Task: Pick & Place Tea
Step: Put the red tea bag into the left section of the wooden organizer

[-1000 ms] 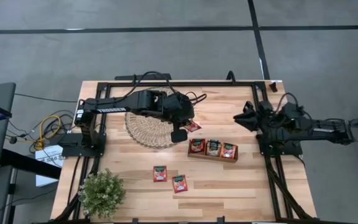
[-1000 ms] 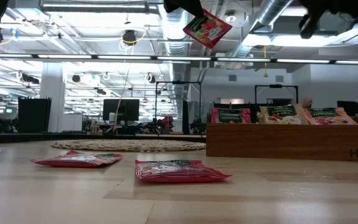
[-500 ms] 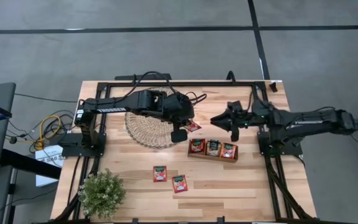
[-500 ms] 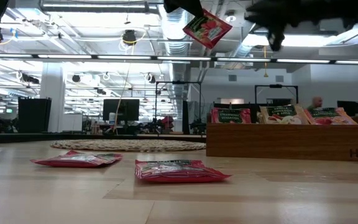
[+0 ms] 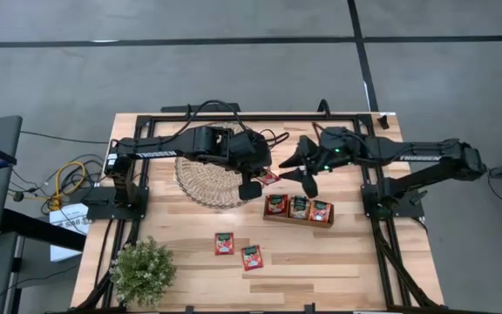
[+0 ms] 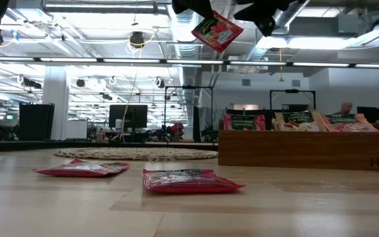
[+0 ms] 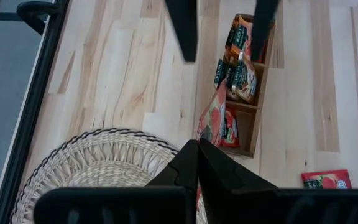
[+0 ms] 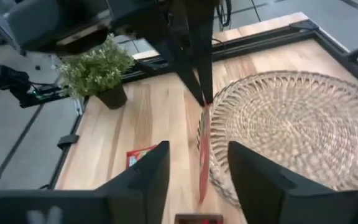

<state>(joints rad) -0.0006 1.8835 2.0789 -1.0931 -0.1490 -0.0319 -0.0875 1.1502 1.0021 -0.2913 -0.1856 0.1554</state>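
Left gripper (image 5: 263, 177) pinches a red sachet (image 5: 271, 178) in the air, between the mat (image 5: 200, 185) and the tray (image 5: 299, 220). Right gripper (image 5: 302, 163), fingers spread, faces it from just beside: a handover looks under way. Next, the right fingers must close squarely on the sachet's free edge. Two more sachets (image 5: 224, 243) lie on the wooden counter (image 5: 347, 253); an open office shows beyond.

Left end effector (image 5: 267, 177) clamped mid-air; right end effector (image 5: 301, 171) spread, facing it.
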